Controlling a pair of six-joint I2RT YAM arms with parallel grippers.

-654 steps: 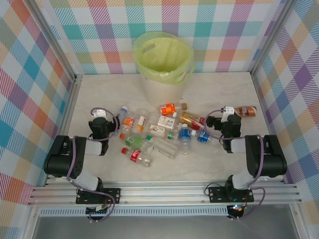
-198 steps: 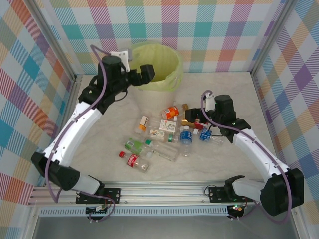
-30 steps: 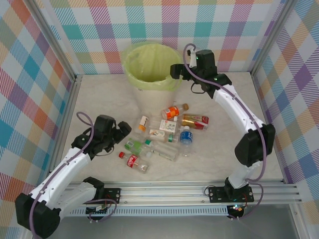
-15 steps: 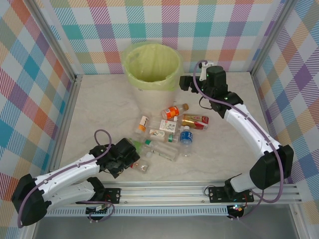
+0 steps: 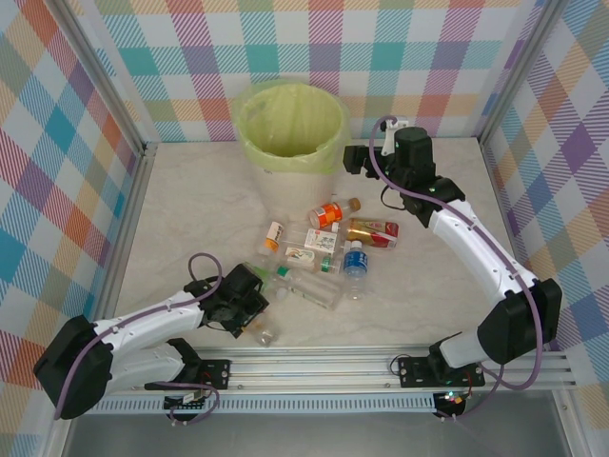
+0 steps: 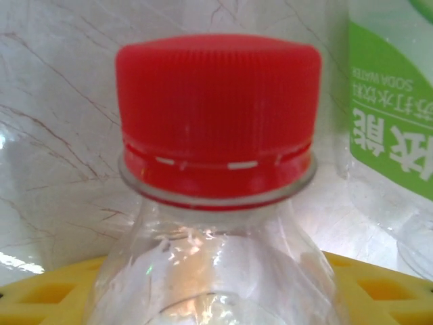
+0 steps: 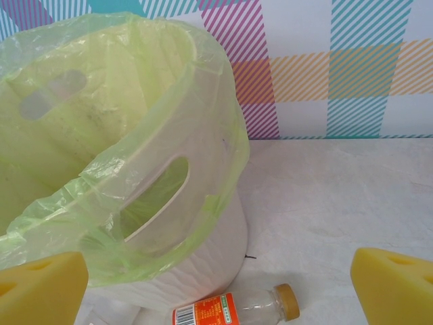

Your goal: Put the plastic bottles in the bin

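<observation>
Left arm lies low, stretched along the near table [image 5: 428,286] edge, left gripper [image 5: 249,305] at a clear plastic bottle w/ red ribbed cap [image 6: 216,115]. Wrist cam: yellow pads [image 6: 40,298] either side of it, can't tell if clamped; green-label bottle [image 6: 389,101] just beside. Right arm's raised, right gripper [image 5: 354,158] wide open & empty, beside the round white bin w/ yellow-green bag liner [image 5: 285,164]. Other bottles [image 5: 328,214] lie mid-table.

Tabletop [image 5: 190,190]: pale marble-look w/ grey veins. Walls [image 5: 400,57] on 3 sides: pastel plaid. Alu rail [image 5: 314,367] along near edge; metal posts [image 5: 100,76] at back corners.
</observation>
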